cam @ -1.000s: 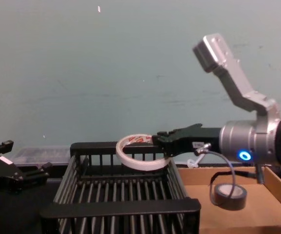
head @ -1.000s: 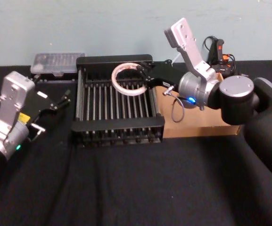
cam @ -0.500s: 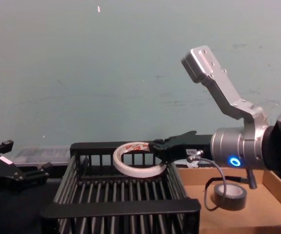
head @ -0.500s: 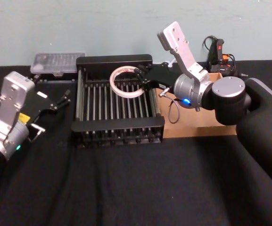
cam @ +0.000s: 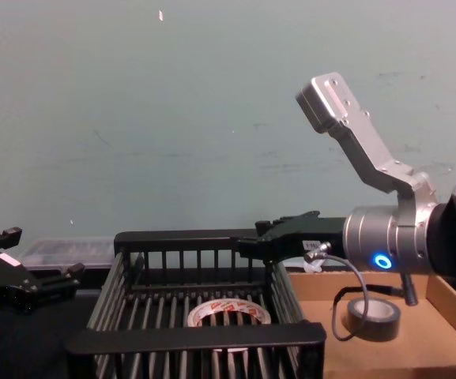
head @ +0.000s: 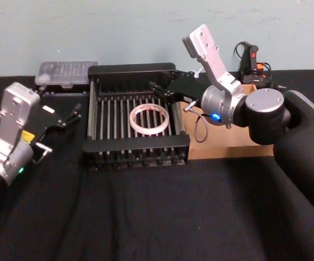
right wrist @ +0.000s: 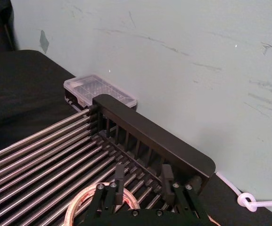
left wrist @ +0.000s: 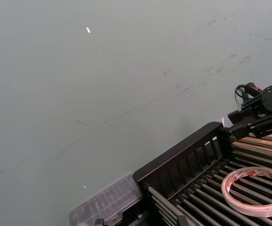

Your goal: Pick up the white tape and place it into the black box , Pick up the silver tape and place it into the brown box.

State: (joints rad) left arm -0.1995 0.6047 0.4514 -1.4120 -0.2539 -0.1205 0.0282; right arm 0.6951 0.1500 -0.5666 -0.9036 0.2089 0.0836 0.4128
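The white tape (head: 148,119) (cam: 228,314) (left wrist: 256,190) lies flat on the barred floor of the black box (head: 94,145) (cam: 196,335) (left wrist: 183,155), near its middle. My right gripper (head: 159,89) (cam: 247,245) (right wrist: 143,181) hovers open and empty over the box's back right part, above and behind the tape (right wrist: 81,197). Inside the brown box (head: 238,147) (cam: 449,300), to the right of the black box, stands the silver tape (cam: 374,316). My left gripper (head: 72,114) (cam: 22,276) rests open at the far left, apart from everything.
A clear plastic case (head: 67,70) (right wrist: 98,89) sits behind the black box's left corner. A black and orange tool (head: 252,60) stands at the back right. A grey cable (cam: 346,308) loops down from my right wrist over the brown box. Black cloth covers the table.
My right gripper has opened and the white tape has dropped from it onto the black box's floor. The gripper stays above the box's back right. The left arm is unchanged.
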